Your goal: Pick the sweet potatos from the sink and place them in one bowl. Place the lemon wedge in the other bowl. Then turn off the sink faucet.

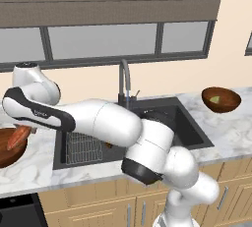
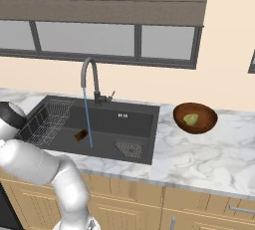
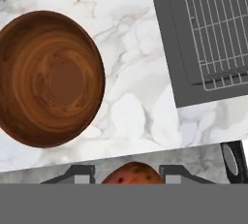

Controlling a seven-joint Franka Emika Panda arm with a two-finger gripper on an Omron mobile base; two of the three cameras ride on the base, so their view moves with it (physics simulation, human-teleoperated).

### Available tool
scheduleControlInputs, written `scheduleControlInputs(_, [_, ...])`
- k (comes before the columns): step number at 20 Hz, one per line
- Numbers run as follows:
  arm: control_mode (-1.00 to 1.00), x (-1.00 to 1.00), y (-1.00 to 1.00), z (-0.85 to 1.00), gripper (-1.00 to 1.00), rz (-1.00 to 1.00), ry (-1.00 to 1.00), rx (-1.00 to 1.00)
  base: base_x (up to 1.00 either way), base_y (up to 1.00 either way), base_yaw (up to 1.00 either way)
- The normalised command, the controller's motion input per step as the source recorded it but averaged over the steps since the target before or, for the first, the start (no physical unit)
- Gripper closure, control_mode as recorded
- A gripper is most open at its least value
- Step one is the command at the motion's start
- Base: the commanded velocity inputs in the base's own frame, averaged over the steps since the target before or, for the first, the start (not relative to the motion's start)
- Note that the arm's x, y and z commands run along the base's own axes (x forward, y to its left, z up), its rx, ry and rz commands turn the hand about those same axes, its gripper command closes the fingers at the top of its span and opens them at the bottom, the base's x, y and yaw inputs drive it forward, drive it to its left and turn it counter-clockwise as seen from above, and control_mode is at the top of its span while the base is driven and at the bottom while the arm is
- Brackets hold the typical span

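Note:
My gripper [image 1: 23,131] [image 3: 127,175] is shut on the orange-red sweet potato [image 3: 131,172] [image 1: 18,136], which hangs near the left wooden bowl [image 1: 7,153]. In the hand view this bowl [image 3: 48,77] has nothing inside. The dark brown sweet potato [image 2: 81,134] [image 1: 108,145] lies on the floor of the black sink [image 2: 134,119] beside the wire rack [image 2: 47,119]. The right bowl [image 2: 206,117] [image 1: 229,98] holds the lemon wedge [image 2: 190,119] [image 1: 215,101]. Water [image 2: 87,119] streams from the grey faucet [image 2: 89,77] [image 1: 124,78].
A square drain grate [image 2: 129,148] sits in the sink's near right corner. Marble counter [image 2: 199,159] runs on both sides of the basin, with a window behind it. My own arm [image 1: 98,120] crosses over the sink's left half in the left base view.

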Motion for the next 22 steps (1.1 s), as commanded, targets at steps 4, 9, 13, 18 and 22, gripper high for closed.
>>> scheduleControlInputs(4, [-1.0, 0.31, 0.25, -0.34, 1.0, 0.0, -0.02, 0.07, 0.0, 0.0, 0.0])
scheduleControlInputs(9, [-1.0, 0.03, 0.08, -0.37, 1.0, 0.0, -0.04, 0.08, 0.0, 0.0, 0.0])
scheduleControlInputs(13, [-1.0, 0.04, 0.22, -0.65, 1.0, 0.0, -0.03, 0.05, 0.0, 0.0, 0.0])
scheduleControlInputs(18, [-1.0, 0.03, 0.27, -0.35, 1.0, 0.0, -0.02, 0.04, 0.0, 0.0, 0.0])
scheduleControlInputs(22, [-1.0, 0.07, 0.41, -0.27, 1.0, 0.0, 0.0, 0.0, 0.0, 0.0, 0.0])
